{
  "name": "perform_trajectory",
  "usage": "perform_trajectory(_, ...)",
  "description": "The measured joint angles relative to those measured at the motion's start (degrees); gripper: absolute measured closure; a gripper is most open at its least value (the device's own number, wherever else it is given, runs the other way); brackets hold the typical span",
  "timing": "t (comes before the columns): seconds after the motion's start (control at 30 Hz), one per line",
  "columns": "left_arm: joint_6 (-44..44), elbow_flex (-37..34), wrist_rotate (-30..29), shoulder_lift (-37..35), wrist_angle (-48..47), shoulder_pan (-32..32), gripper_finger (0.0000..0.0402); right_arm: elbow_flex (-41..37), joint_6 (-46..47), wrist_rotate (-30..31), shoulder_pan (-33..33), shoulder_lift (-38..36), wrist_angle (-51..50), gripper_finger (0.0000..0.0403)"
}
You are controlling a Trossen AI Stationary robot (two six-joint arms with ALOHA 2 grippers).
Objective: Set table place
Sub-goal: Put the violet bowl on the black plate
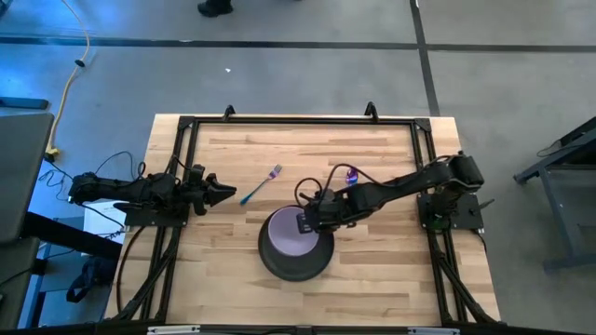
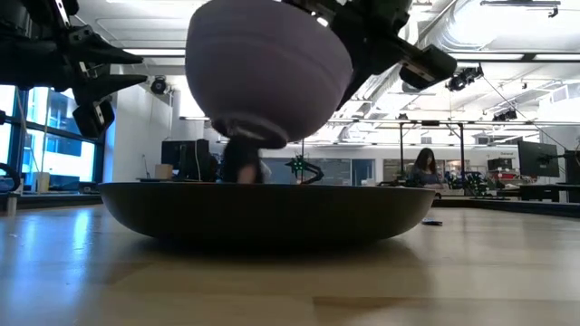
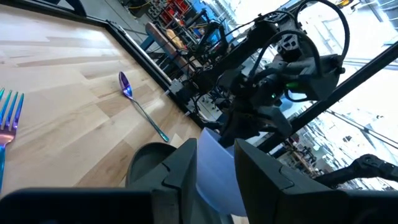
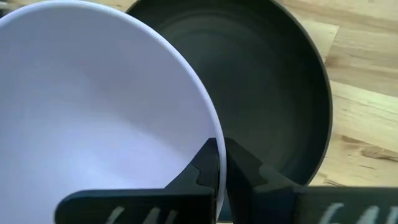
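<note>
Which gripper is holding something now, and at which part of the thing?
The right gripper holds the bowl by its rim, one finger inside and one outside, above the plate. The left gripper holds nothing.

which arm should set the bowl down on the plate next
Right. The right gripper is shut on the bowl rim, holding it above the plate. The left gripper waits open near the fork.
</note>
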Motion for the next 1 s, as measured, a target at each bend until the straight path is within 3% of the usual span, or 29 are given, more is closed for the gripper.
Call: perform_trajectory(1.0, 0.73, -0.01, -1.67, 0.02, 0.19, 0.00, 0.0307, -0.02, 2.12, 0.61, 0.61, 0.35, -4.14, 0.0403)
